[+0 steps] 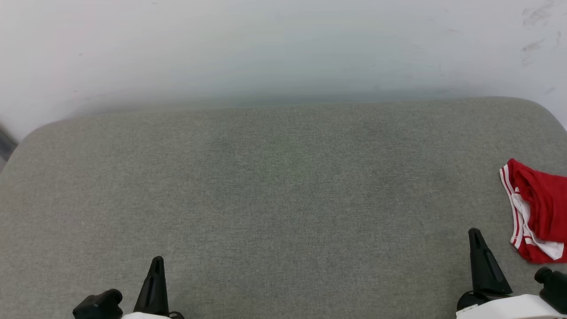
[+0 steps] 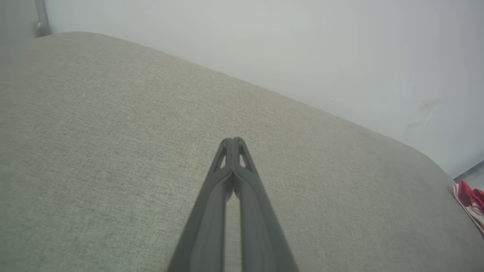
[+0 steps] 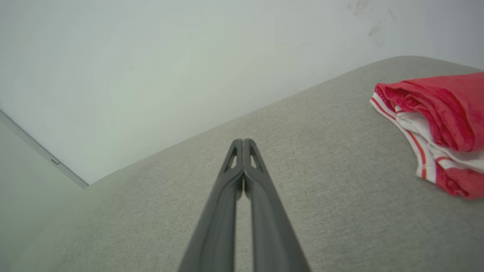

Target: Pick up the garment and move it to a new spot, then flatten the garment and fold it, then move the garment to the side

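Note:
The garment [image 1: 538, 208], red with white parts and red-white striped trim, lies bunched at the right edge of the grey fabric surface [image 1: 274, 190]; part of it runs out of the head view. It sits to the right of my right gripper [image 3: 242, 141] in the right wrist view, as the garment [image 3: 435, 121], and at the far right edge of the left wrist view [image 2: 470, 202]. My right gripper [image 1: 475, 232] is shut and empty, a short way left of the garment. My left gripper [image 1: 157, 259] is shut and empty at the lower left, fingertips together [image 2: 233, 140].
A pale wall [image 1: 283, 44] rises behind the grey surface, whose back corners are rounded. A strip of floor [image 3: 22, 158] shows beyond the left end in the right wrist view.

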Controlling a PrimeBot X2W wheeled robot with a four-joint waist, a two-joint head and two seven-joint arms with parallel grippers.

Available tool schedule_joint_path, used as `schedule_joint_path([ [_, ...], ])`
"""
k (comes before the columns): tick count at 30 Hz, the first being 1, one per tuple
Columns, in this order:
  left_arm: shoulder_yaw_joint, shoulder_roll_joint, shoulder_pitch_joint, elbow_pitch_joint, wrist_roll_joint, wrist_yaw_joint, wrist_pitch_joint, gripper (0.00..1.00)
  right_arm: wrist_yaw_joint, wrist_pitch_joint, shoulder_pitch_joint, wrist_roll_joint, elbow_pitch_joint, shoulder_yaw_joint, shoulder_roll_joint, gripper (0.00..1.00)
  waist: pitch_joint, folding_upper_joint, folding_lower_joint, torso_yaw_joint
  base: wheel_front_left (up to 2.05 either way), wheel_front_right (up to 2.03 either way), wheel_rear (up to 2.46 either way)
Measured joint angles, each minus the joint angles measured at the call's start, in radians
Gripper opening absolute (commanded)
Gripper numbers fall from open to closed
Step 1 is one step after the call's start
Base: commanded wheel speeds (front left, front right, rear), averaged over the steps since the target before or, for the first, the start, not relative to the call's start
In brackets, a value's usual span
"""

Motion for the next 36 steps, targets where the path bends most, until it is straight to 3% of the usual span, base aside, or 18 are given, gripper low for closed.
schedule_joint_path([
  [36, 0.028, 0.016, -0.114, 0.078, -0.562, -0.062, 0.117, 0.00, 0.000, 0.120, -0.088, 0.541, 0.072, -0.011, -0.011, 0.00, -0.001, 0.0000, 0.0001, 0.002, 0.00, 0.00, 0.00],
])
